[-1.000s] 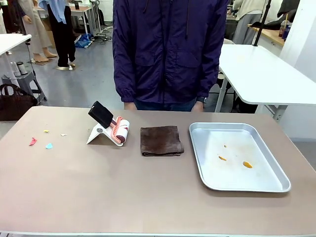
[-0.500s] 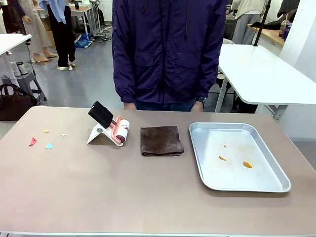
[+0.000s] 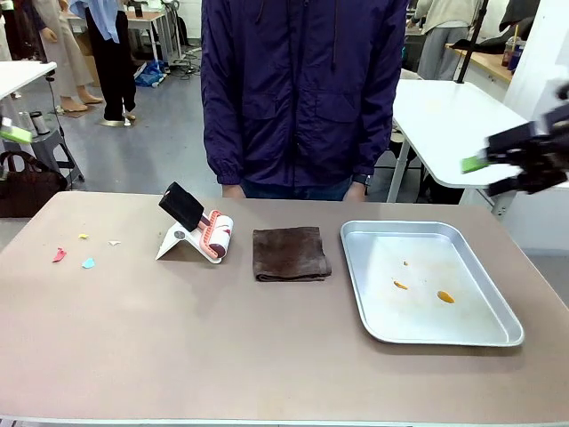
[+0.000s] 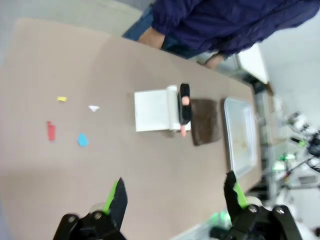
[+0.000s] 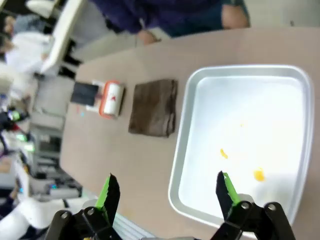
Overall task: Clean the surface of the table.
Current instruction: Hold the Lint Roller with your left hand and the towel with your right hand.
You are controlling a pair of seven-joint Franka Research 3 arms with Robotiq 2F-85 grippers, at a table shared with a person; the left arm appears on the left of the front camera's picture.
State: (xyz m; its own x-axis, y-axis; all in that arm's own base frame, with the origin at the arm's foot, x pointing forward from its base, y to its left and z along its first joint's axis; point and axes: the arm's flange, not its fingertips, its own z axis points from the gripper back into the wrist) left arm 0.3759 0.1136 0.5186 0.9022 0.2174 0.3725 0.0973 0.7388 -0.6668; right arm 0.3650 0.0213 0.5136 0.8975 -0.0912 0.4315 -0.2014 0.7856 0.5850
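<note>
Front across, wrists overhead, shared table

In the front view the right gripper is blurred and cut off by the right edge, so its fingers' outlines run together. The left gripper is cut off by that view's left edge, except for one green pad. The person is cropped above the shoulders, and both hands are partly hidden behind the far edge of the table, whose near corners run out of frame. The coloured scraps and the orange bits in the metal tray are too small to identify. The left wrist view is soft, so the lint roller shows no readable detail.
</note>
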